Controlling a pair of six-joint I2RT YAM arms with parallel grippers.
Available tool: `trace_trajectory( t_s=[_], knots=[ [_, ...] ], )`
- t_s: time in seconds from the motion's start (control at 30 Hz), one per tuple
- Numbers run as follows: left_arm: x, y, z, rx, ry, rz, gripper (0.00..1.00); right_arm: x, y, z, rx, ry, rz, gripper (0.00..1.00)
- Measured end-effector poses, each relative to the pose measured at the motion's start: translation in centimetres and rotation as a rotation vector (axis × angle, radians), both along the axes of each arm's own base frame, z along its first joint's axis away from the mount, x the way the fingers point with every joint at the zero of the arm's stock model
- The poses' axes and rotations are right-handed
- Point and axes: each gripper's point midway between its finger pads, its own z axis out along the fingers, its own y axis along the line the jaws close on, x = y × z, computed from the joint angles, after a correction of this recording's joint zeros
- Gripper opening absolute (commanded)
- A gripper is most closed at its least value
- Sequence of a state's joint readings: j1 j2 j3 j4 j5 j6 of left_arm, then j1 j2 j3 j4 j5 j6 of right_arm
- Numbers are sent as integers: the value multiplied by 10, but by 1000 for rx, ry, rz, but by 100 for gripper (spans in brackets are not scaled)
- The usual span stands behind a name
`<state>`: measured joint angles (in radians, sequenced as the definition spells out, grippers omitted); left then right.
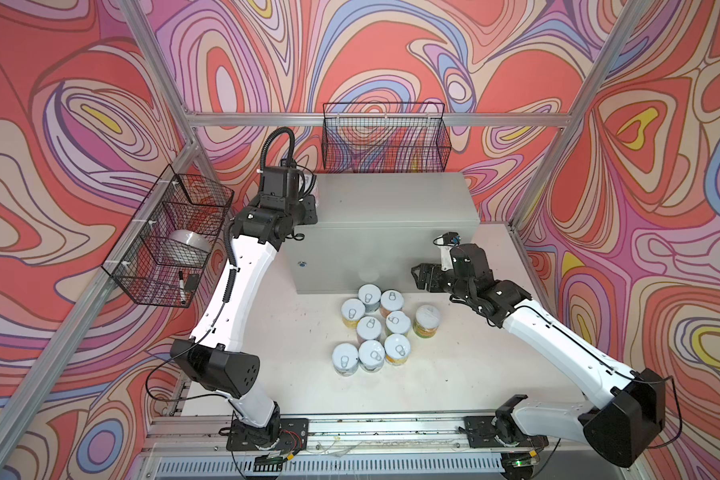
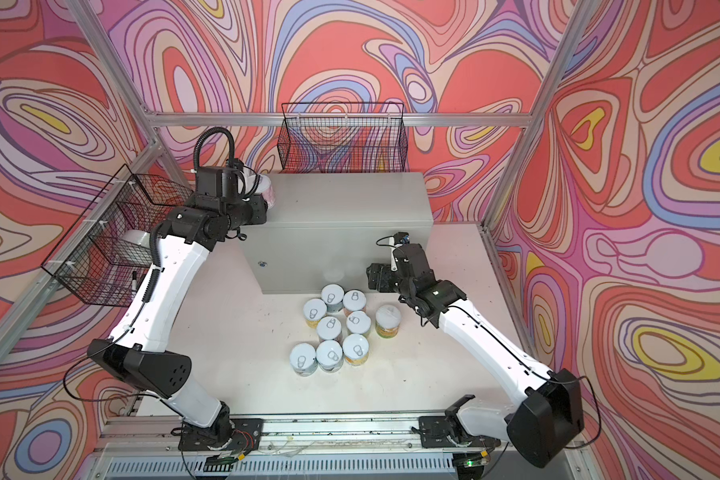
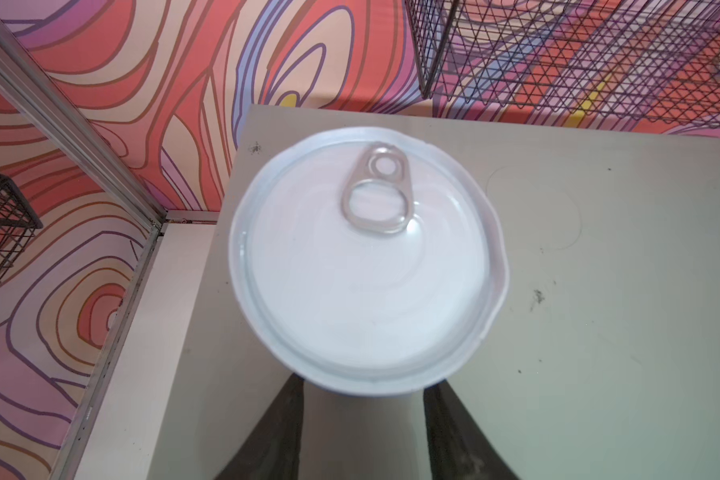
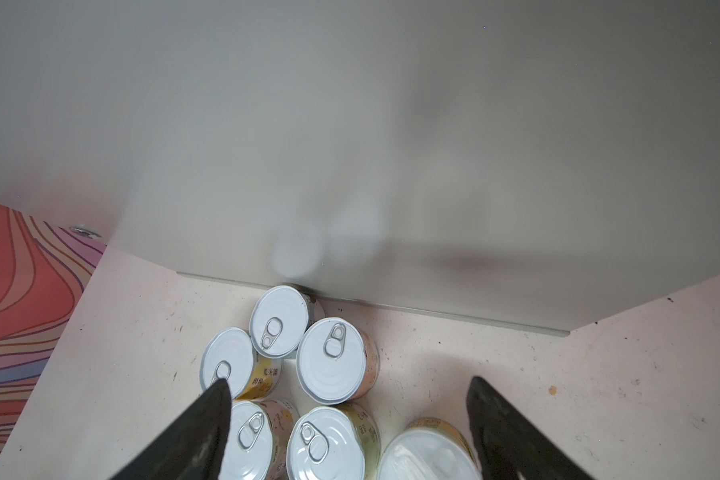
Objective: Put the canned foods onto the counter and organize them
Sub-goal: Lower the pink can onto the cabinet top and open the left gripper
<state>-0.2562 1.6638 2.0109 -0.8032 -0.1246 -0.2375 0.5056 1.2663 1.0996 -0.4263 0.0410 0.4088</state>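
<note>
My left claw (image 3: 360,392) is clamped on a pull-tab can (image 3: 366,282), whose label looks pink in a top view. I hold it at the back left corner of the grey counter (image 1: 391,199) top, and I cannot tell whether it touches the surface. My right claw (image 4: 348,382) is wide apart and empty, above the nine other cans (image 1: 371,328). They stand upright, close together, on the white tabletop (image 1: 454,374) just before the counter front. The plain-capped can (image 1: 427,319) is at the right edge of the group.
</note>
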Motion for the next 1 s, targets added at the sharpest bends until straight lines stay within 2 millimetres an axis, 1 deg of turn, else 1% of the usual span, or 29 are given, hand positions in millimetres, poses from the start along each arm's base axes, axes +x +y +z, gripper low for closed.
trace_trajectory(
  t_s=[0.13, 0.27, 0.33, 0.57, 0.87, 1.0],
  knots=[
    [8, 1, 5, 3, -15, 18, 53, 1, -1, 0, -9, -4, -3, 92],
    [20, 5, 7, 16, -25, 51, 63, 1, -3, 0, -17, -8, -8, 92],
    [24, 7, 4, 26, -22, 70, 66, 2, -3, 0, -20, -10, -10, 92],
    [34, 14, -1, 56, -17, 117, 67, 2, -3, 1, -20, -17, -10, 92],
    [43, 16, 14, 57, -57, 138, 68, 5, -1, -2, -22, -13, -9, 92],
    [46, 15, 10, 62, -50, 136, 69, 5, -1, -2, -22, -13, -10, 92]
  ],
)
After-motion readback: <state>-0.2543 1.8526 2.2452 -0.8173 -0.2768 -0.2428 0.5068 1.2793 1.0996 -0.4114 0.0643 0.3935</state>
